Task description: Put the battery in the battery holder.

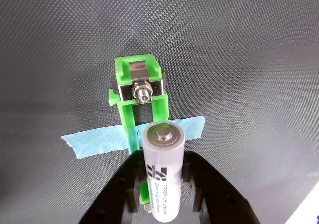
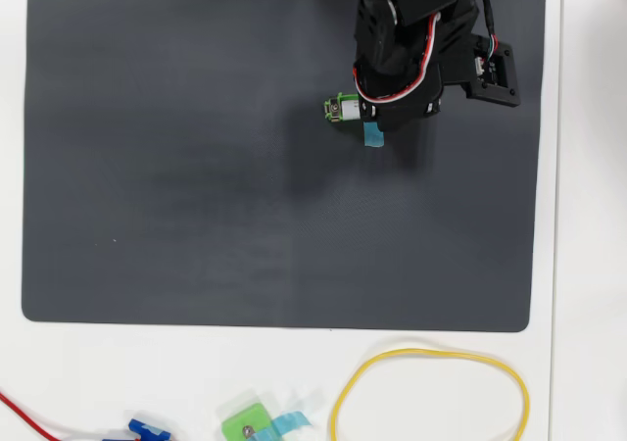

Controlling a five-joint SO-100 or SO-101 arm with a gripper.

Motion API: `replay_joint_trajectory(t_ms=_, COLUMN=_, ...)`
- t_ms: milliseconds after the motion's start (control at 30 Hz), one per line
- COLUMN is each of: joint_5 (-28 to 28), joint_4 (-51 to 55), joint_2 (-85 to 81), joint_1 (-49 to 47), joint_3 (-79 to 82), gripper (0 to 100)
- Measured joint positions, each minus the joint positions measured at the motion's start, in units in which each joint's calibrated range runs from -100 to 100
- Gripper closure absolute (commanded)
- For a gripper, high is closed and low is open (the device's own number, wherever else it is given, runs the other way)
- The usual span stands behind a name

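In the wrist view the battery (image 1: 160,157), a white-silver cylinder with dark print, sits between my black fingers (image 1: 122,186), and my gripper (image 1: 163,179) is shut on it. It hangs lengthwise over the bright-green battery holder (image 1: 139,92), covering the holder's near half. The far metal contact and bolt show beyond it. Whether the battery touches the frame I cannot tell. A light-blue tape strip (image 1: 94,140) crosses the holder. In the overhead view the arm (image 2: 411,39) hides the gripper and part of the battery. Only the holder's end (image 2: 339,109), the battery's white end and a tape tip (image 2: 372,137) stick out.
The holder lies on a dark woven mat (image 2: 196,167) over a white table (image 2: 588,265). Off the mat's front edge lie a yellow loop (image 2: 431,355), a small squarish green piece with blue tape (image 2: 247,424), a blue connector (image 2: 147,428) and a red wire (image 2: 20,410).
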Motion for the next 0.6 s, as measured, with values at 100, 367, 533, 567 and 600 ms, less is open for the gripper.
replay_joint_trajectory(t_ms=100, joint_5=0.00, joint_4=0.00, joint_2=0.00, joint_1=0.00, joint_3=0.00, gripper=100)
replay_joint_trajectory(t_ms=367, joint_5=-0.05, joint_4=0.00, joint_2=0.00, joint_1=0.00, joint_3=0.00, gripper=100)
replay_joint_trajectory(t_ms=533, joint_5=-0.05, joint_4=0.00, joint_2=0.00, joint_1=0.00, joint_3=0.00, gripper=100)
replay_joint_trajectory(t_ms=567, joint_5=-0.05, joint_4=0.00, joint_2=0.00, joint_1=0.00, joint_3=0.00, gripper=100)
replay_joint_trajectory(t_ms=600, joint_5=-0.05, joint_4=0.00, joint_2=0.00, joint_1=0.00, joint_3=0.00, gripper=100)
